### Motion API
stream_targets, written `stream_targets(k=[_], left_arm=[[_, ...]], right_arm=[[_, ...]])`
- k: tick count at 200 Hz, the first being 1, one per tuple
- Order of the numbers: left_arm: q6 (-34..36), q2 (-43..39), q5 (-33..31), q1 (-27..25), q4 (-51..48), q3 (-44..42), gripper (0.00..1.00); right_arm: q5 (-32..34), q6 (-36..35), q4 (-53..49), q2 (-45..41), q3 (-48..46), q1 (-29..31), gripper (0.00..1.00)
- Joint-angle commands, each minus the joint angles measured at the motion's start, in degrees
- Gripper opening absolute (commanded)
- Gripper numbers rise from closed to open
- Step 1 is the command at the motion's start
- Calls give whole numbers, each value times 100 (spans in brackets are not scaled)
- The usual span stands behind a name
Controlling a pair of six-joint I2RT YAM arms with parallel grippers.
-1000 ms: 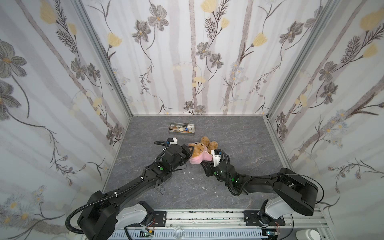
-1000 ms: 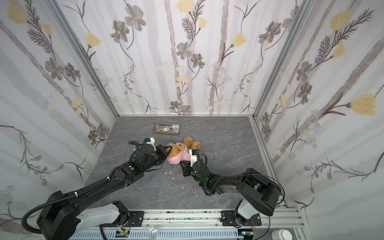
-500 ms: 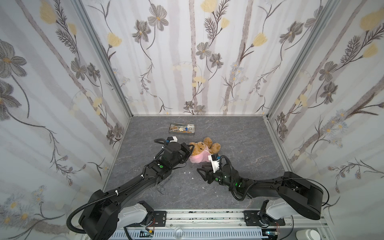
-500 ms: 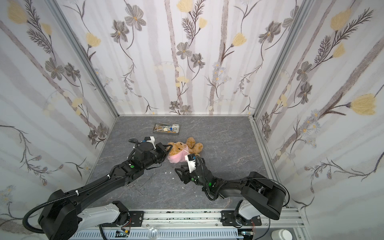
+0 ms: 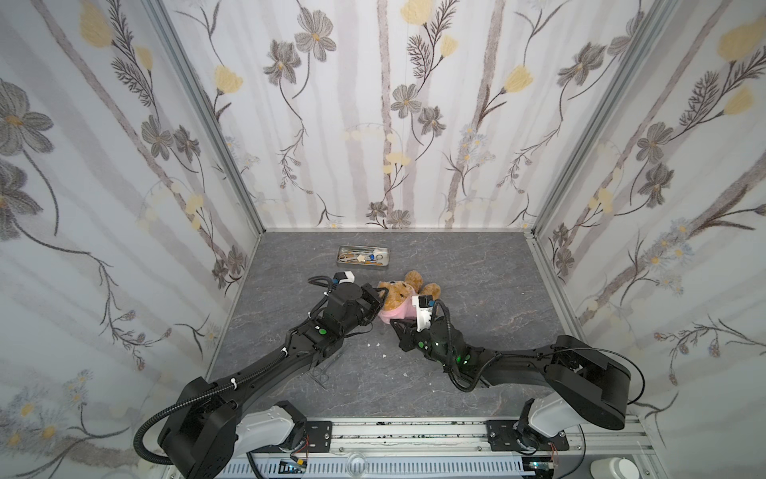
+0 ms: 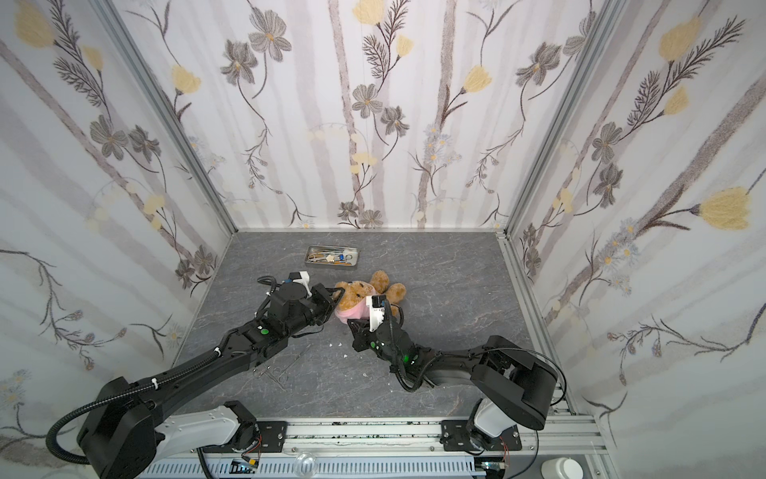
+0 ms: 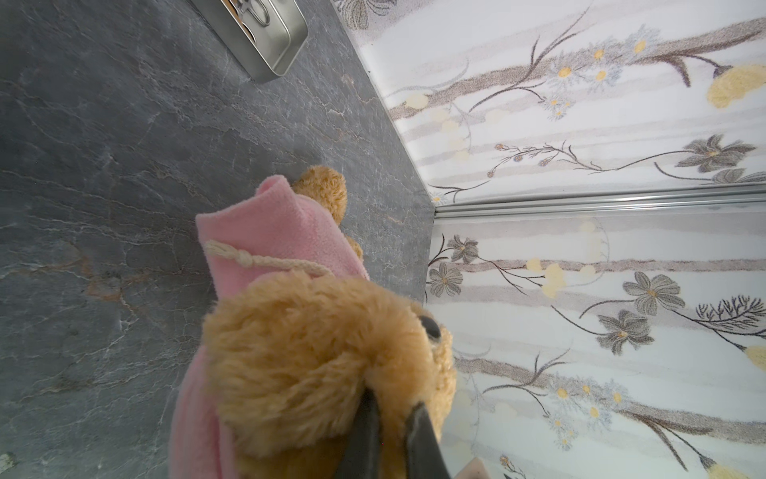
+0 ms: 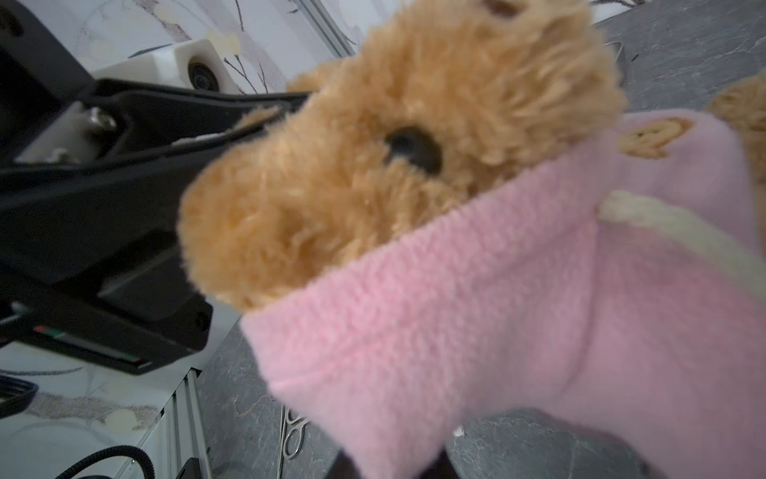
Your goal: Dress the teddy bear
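The golden-brown teddy bear point(image 5: 401, 290) point(image 6: 361, 289) lies mid-table, its head toward the left arm. A pink shirt point(image 5: 393, 316) point(image 6: 349, 314) covers its body up to the neck. My left gripper point(image 5: 380, 295) point(image 6: 336, 295) is shut on the fur of the bear's head, seen close in the left wrist view point(image 7: 393, 423). My right gripper point(image 5: 397, 325) point(image 6: 353, 326) is shut on the shirt near the bear's face, and the cloth hides its tips. In the right wrist view the bear's face point(image 8: 414, 124) pokes out above the pink shirt.
A metal tray point(image 5: 383, 265) point(image 6: 352, 265) of small tools stands behind the bear near the back wall. Thin metal scissors point(image 5: 323, 371) point(image 6: 277, 370) lie on the grey table under the left arm. Small white crumbs dot the table between the arms.
My right gripper opened and drew back from the bear, then came in again and shut on the shirt near the bear's face. The left gripper kept its hold on the bear's head.
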Motion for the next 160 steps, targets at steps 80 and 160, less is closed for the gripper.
stream_targets(k=[80,160], left_arm=[[3,4,260,214,223,165,0],[1093,342,1968,1018,460,390,0]], right_arm=[[572,-392,299,-90,-1039,-334,13],[-2100,-1891,-1789,-2736,-1395,-1816,46]])
